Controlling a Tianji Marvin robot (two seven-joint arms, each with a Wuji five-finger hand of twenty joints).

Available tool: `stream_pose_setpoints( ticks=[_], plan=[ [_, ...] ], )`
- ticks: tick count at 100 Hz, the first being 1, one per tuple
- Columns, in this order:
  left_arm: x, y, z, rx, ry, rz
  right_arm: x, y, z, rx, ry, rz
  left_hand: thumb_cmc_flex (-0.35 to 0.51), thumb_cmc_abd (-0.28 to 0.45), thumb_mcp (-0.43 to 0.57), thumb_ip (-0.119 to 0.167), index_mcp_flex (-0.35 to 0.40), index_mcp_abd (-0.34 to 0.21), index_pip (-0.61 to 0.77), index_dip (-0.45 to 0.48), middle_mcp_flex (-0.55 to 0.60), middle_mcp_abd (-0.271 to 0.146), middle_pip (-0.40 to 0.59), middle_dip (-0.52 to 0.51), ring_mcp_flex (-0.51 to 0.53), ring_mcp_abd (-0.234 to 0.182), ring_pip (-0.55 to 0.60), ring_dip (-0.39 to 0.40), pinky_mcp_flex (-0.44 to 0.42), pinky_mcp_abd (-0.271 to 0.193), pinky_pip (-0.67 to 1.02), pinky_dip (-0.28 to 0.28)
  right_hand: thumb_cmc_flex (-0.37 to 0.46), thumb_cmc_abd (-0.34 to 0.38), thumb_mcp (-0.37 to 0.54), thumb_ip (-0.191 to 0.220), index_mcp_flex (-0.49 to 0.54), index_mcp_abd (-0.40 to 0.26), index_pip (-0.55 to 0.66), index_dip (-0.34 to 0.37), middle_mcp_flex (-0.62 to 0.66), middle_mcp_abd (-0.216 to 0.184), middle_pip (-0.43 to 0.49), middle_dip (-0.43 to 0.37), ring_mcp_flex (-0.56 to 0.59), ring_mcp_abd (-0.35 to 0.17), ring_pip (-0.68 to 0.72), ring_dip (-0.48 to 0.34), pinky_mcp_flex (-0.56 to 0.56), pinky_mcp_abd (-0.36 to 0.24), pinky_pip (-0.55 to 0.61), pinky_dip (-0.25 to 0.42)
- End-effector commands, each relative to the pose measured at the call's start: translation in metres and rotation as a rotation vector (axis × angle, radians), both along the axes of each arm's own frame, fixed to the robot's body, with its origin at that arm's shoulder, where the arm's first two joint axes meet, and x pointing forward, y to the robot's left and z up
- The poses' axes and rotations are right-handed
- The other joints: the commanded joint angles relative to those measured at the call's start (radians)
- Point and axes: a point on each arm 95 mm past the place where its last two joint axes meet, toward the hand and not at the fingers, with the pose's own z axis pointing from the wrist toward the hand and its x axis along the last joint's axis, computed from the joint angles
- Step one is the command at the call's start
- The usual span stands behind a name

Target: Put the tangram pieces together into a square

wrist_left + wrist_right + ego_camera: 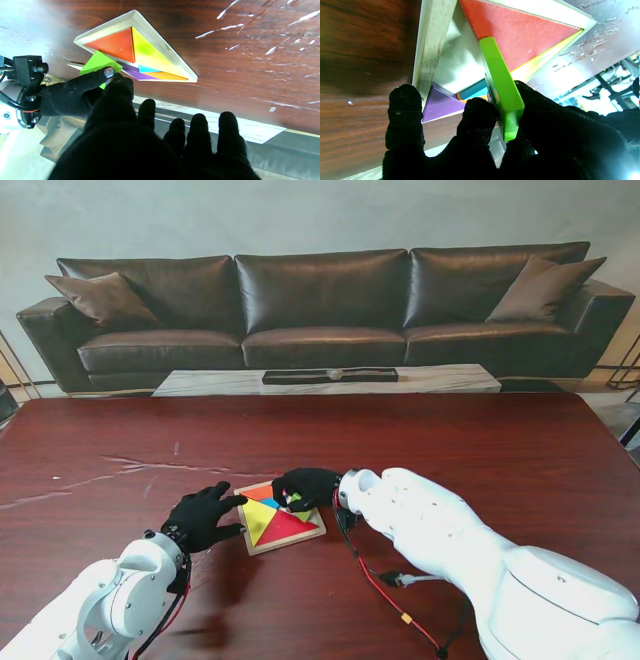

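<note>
1. The wooden tangram tray [284, 543] lies on the dark wood counter [480, 470], near the edge closest to me and slightly left of the middle.
2. In the tray sit a red triangle [290, 526], a yellow triangle [258, 520], an orange piece [259, 493] at the far corner, and, seen from the wrist cameras, a purple triangle [440, 105] and a small blue piece [475, 93].
3. The right robot hand [305, 487], in a black glove, is over the far right part of the tray and grips a green square [502, 87] between its thumb and fingers.
4. In the right wrist view the green square is held on edge, tilted, its upper end over the red triangle and beside a bare patch of the tray floor.
5. One right fingertip [405, 100] rests at the tray's wooden rim, next to the purple triangle.
6. The left robot hand [203, 516], also gloved in black, lies just to the left of the tray with its fingers spread and nothing in its grasp; its fingertips reach towards the tray's left edge, but I cannot tell whether they touch it.
7. A red cable [385, 590] trails on the counter beside the right forearm.
8. Beyond the counter stand a low marble coffee table [330, 381] and a dark leather sofa [320, 305].
</note>
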Motion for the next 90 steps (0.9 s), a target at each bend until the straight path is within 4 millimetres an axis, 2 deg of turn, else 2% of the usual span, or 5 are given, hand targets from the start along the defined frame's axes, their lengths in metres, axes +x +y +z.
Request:
stream_pose_setpoints(
  ticks=[1, 6, 32, 50, 90],
  plan=[
    [-0.0013, -0.0002, -0.0012, -0.007, 0.003, 0.001, -0.002, 0.0058, -0.0004, -0.009, -0.002, 0.023, 0.043, 0.042, -0.01, 0.04, 0.014, -0.01, -0.004, 0.01, -0.018, -0.022, -0.016, 0.0, -0.021, -0.015, -0.029, -0.001, -0.011, -0.004, -0.012, 0.01, 0.12, 0.084, 0.158, 0.076, -0.011, -0.044, 0.03, -0.038, -0.029, -0.038, 0.077, 0.009, -0.029, -0.034, -0.15, -0.043, -0.021, 0.022, 0.034, 0.044],
    [-0.0012, -0.0003, -0.0014, -0.008, 0.003, 0.001, -0.0017, 0.0056, -0.0004, -0.023, -0.008, 0.031, 0.043, 0.042, -0.01, 0.04, 0.014, -0.011, -0.004, 0.01, -0.018, -0.022, -0.016, 0.0, -0.021, -0.016, -0.029, -0.001, -0.011, -0.004, -0.012, 0.011, 0.116, 0.075, 0.154, 0.076, 0.001, -0.059, 0.025, -0.054, -0.026, -0.049, 0.072, -0.002, -0.032, -0.053, -0.15, -0.052, -0.039, 0.023, 0.032, 0.05],
    [-0.0009, -0.0004, -0.002, -0.01, 0.007, 0.001, -0.0001, 0.0033, -0.0002, -0.067, -0.046, 0.052, 0.042, 0.043, -0.011, 0.04, 0.013, -0.012, -0.005, 0.01, -0.018, -0.024, -0.017, 0.0, -0.021, -0.016, -0.03, -0.001, -0.01, -0.004, -0.013, 0.012, 0.08, 0.029, 0.144, 0.066, 0.007, -0.092, 0.028, -0.178, -0.033, -0.09, 0.053, -0.085, -0.103, -0.028, -0.157, -0.096, -0.117, 0.028, 0.019, 0.078],
    [-0.0006, -0.0006, -0.0022, -0.01, 0.01, 0.0, 0.0003, 0.0028, -0.0001, -0.074, -0.065, 0.053, 0.042, 0.042, -0.011, 0.04, 0.015, -0.013, -0.004, 0.01, -0.019, -0.023, -0.017, 0.0, -0.021, -0.015, -0.03, -0.001, -0.011, -0.003, -0.014, 0.012, 0.056, 0.024, 0.136, 0.06, -0.009, -0.1, 0.033, -0.222, -0.064, -0.083, 0.025, -0.177, -0.158, 0.006, -0.17, -0.109, -0.171, 0.029, 0.002, 0.084],
    [-0.0002, -0.0008, -0.0024, -0.015, 0.009, 0.001, 0.0013, 0.0044, 0.001, -0.079, -0.1, 0.058, 0.042, 0.043, -0.011, 0.04, 0.015, -0.013, -0.003, 0.011, -0.019, -0.023, -0.018, 0.0, -0.023, -0.015, -0.032, -0.001, -0.012, 0.001, -0.017, 0.013, 0.03, -0.011, 0.151, 0.044, -0.006, -0.121, -0.007, -0.242, -0.104, -0.081, -0.011, -0.405, -0.176, 0.173, -0.334, -0.143, -0.224, 0.008, -0.019, 0.082]
  ],
)
